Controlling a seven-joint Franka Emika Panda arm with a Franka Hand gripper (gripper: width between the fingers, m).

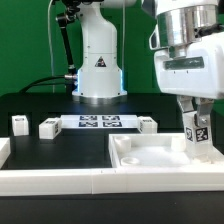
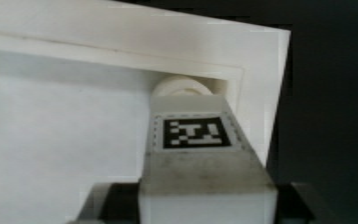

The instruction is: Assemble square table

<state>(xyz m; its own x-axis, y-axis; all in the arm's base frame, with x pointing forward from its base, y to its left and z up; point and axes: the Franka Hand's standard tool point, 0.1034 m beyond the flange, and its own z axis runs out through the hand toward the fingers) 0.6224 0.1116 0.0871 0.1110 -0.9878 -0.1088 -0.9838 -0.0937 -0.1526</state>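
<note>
Inside the gripper (image 1: 197,122) (image 2: 194,203), holds one leg (image 1: 199,138) (image 2: 195,140) tight, right at the slab (image 1: 150,156) (image 2: 87,95) corner. Far from it, leaves three more legs (image 1: 18,124) (image 1: 48,127) (image 1: 148,124) loose.

marker board (image 1: 98,122) lies on black table (image 1: 60,150) — low white wall (image 1: 50,180) nearby

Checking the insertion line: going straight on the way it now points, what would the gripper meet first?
The leg that the gripper holds would reach the square tabletop first, at a corner just inside its raised rim. How much gap is left is unclear.
</note>
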